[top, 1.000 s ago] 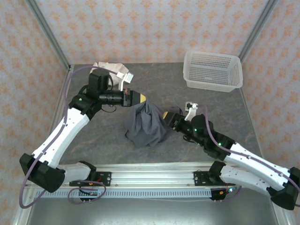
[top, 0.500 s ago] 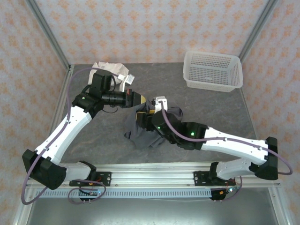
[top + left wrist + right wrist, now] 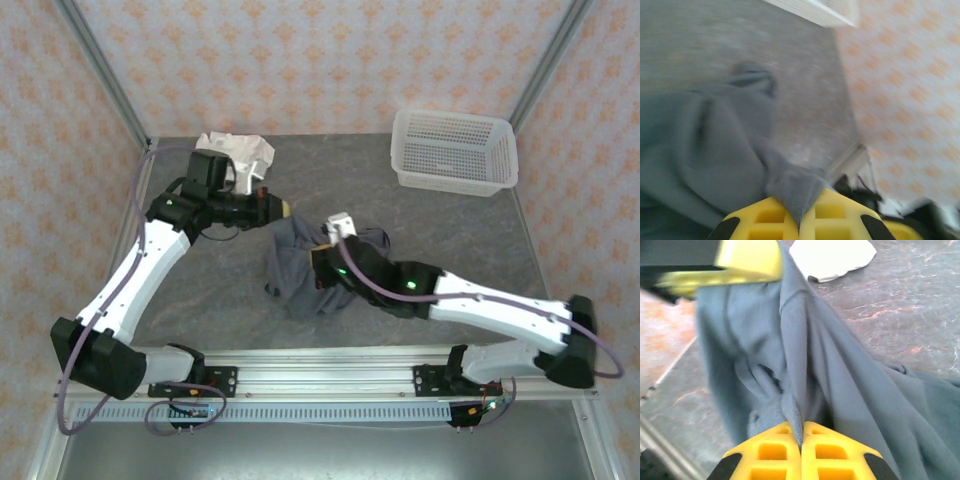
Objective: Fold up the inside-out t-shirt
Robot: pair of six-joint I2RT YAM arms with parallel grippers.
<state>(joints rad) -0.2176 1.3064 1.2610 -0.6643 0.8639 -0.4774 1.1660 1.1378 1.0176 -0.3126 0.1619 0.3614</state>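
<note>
The inside-out t-shirt (image 3: 296, 272) is a dark slate-grey bunch in the middle of the table, pulled up at its top. My left gripper (image 3: 283, 210) is shut on a raised corner of it; in the left wrist view grey fabric (image 3: 705, 145) is pinched between the yellow fingers (image 3: 765, 220). My right gripper (image 3: 318, 264) is shut on a fold lower in the bunch. In the right wrist view the t-shirt (image 3: 850, 390) hangs in long folds up from that gripper (image 3: 801, 437) to the left gripper's yellow fingers (image 3: 747, 260).
A cream-white garment (image 3: 236, 151) lies crumpled at the back left, also seen in the right wrist view (image 3: 832, 257). A white mesh basket (image 3: 455, 150) stands at the back right. Metal rails (image 3: 320, 380) run along the table's near edge.
The right arm swung in from the right to the shirt's middle and its jaws closed on a fold. The left gripper drew a little to the left with its corner.
</note>
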